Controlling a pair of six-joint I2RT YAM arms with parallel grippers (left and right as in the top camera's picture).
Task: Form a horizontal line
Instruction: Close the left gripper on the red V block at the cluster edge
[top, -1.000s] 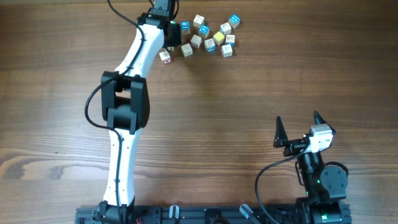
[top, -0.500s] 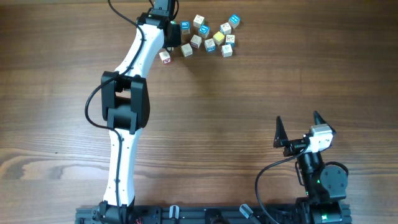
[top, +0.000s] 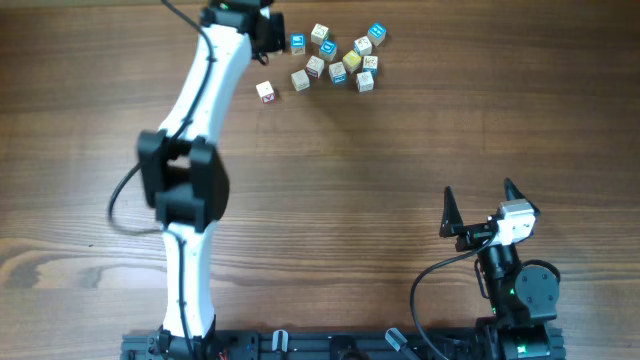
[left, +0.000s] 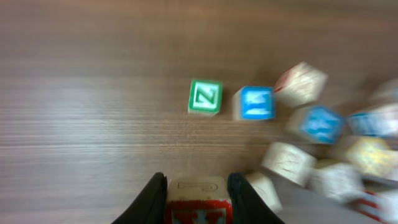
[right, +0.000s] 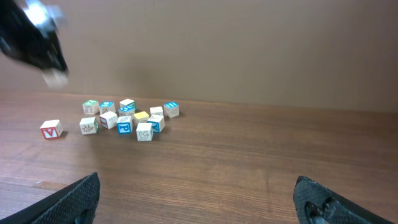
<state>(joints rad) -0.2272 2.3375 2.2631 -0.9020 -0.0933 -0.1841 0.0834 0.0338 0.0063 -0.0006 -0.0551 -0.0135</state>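
Several small letter blocks lie in a loose cluster at the far middle of the wooden table, also seen in the right wrist view. A red block sits apart at the cluster's left. My left gripper is shut on a red-and-white block and holds it above the table, short of a green block and a blue block. From overhead the left gripper is at the far edge, left of the cluster. My right gripper is open and empty near the front right.
The left arm stretches from the front edge to the far edge, left of centre. The right arm's base stands at the front right. Bare wooden table lies between the cluster and the right gripper.
My left arm has swung left and toward the far edge, rising off the cluster with a block in its jaws. The blocks on the table and the right arm have not moved.
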